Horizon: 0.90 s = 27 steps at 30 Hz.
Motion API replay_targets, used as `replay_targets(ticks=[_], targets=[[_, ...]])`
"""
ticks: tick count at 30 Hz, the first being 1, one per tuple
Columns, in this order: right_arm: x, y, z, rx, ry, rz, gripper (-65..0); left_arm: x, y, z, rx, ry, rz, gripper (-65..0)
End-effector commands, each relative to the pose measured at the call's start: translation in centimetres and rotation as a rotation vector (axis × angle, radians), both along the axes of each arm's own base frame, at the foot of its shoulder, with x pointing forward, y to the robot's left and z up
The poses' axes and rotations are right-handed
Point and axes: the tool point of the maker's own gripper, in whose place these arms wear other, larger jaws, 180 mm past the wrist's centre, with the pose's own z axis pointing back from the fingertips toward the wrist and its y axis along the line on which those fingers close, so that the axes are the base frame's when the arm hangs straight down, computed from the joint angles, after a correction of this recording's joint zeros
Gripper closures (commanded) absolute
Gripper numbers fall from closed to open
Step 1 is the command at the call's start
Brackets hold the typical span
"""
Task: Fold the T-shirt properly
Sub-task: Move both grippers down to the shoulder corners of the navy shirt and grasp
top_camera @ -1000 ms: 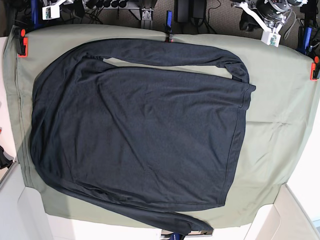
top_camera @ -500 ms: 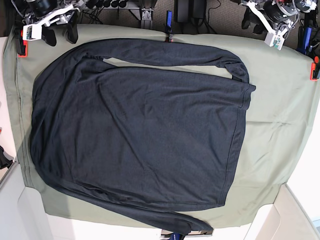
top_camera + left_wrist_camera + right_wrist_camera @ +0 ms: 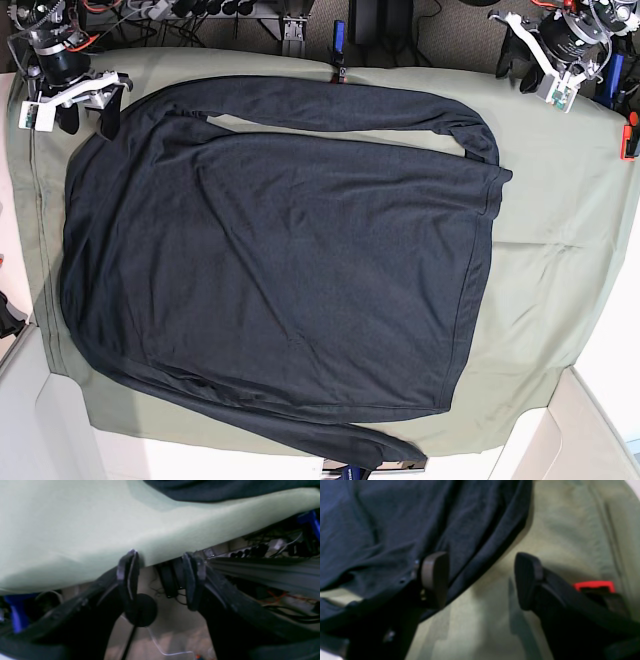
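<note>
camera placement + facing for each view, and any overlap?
Base: fixed high above the table, looking down at the shirt on the green cloth; both grippers show along the top edge.
Left wrist: on the left arm, looking past its open jaws at the cloth's edge and the floor, a strip of shirt at top.
Right wrist: on the right arm, looking down between its open jaws at the shirt's edge and a red-and-black clamp.
Shared: base and right wrist both show that shirt edge.

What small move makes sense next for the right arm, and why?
Probably ease the right gripper down and slightly toward the dark shirt, then close. Its jaws stand open, and in its wrist view the shirt's edge passes near one fingertip, while bare green cloth lies between the fingers.
</note>
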Motion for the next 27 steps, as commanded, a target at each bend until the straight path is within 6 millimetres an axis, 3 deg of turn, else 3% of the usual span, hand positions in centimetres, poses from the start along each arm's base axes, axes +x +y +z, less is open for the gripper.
replay_targets(ticks=[1, 4, 10, 15, 21, 27], targets=[[0.8, -0.2, 0.6, -0.001, -0.033, -0.002, -40.7, 0.5, 0.1, 0.8, 0.013, -0.026, -0.027, -31.4], [1.3, -0.5, -0.1, 0.011, -0.026, -0.015, -40.7, 1.7, 0.7, 1.2, 0.051, -0.047, -0.052, -31.9], [1.8, -0.5, -0.2, 0.009, -0.031, -0.011, -40.6, 4.4, 0.9, 2.4, 0.097, -0.098, -0.146, -43.5], [1.8, -0.5, -0.2, 0.009, -0.030, -0.011, -40.6, 6.5, 0.2, 3.7, 0.027, -0.164, -0.128, -43.5], [1.7, -0.7, -0.4, -0.012, -0.022, -0.005, -40.6, 8.2, 0.1, 3.9, -0.063, -0.200, -0.086, -43.5], [1.7, -0.7, -0.4, -0.013, -0.022, -0.005, -40.6, 8.8, -1.2, 2.3, -0.110, -0.169, -0.130, -43.5]])
